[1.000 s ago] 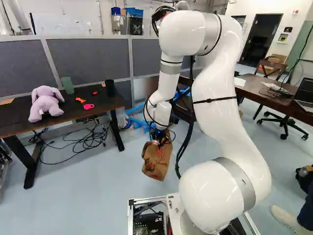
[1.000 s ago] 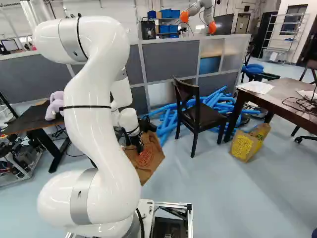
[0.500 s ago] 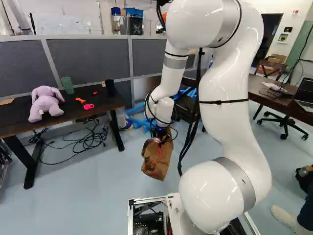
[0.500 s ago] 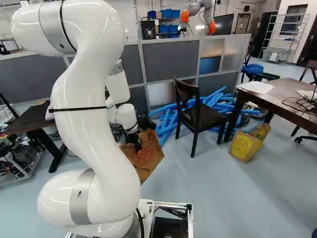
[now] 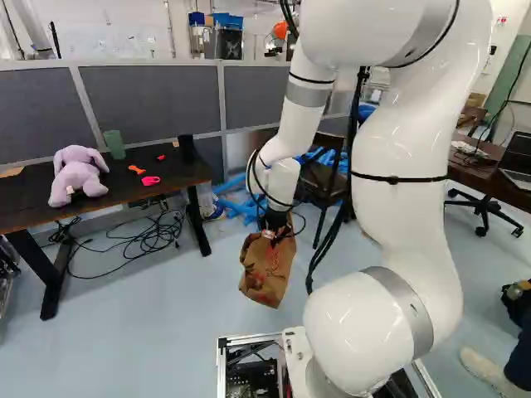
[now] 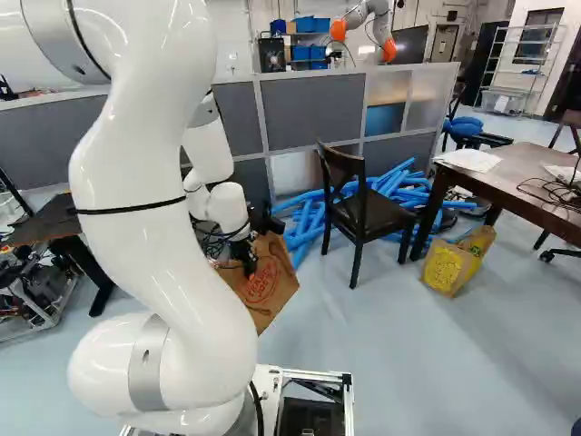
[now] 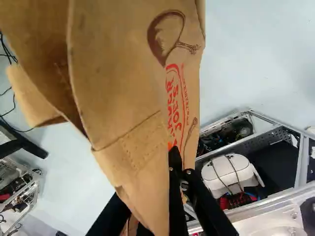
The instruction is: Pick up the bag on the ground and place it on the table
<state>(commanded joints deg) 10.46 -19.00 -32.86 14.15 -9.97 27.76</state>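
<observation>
In the left base view the gripper (image 5: 275, 229) is below the wrist, holding the brown paper bag (image 5: 267, 274) by its upper part. The bag hangs tilted above the floor. The right base view shows the bag (image 6: 265, 286) partly behind the arm. Seen from the wrist, the gripper (image 7: 174, 153) is closed on the bag's paper (image 7: 118, 73), which spreads ahead of the fingers and covers part of them. A dark table (image 5: 124, 192) stands at the left of the left base view, left of the bag.
On that table are a purple plush (image 5: 77, 176), a green cup (image 5: 114, 144) and a black cup. Cables (image 5: 137, 240) lie beneath it. The right base view has a chair (image 6: 363, 213), blue tubes, a yellow bag (image 6: 449, 265), another table (image 6: 508, 177) and another robot (image 6: 368, 23) behind the partition.
The upper arm has folded back toward the base, swinging right in the left base view and left in the right one. The held bag has shifted only slightly with the gripper. The base has not moved.
</observation>
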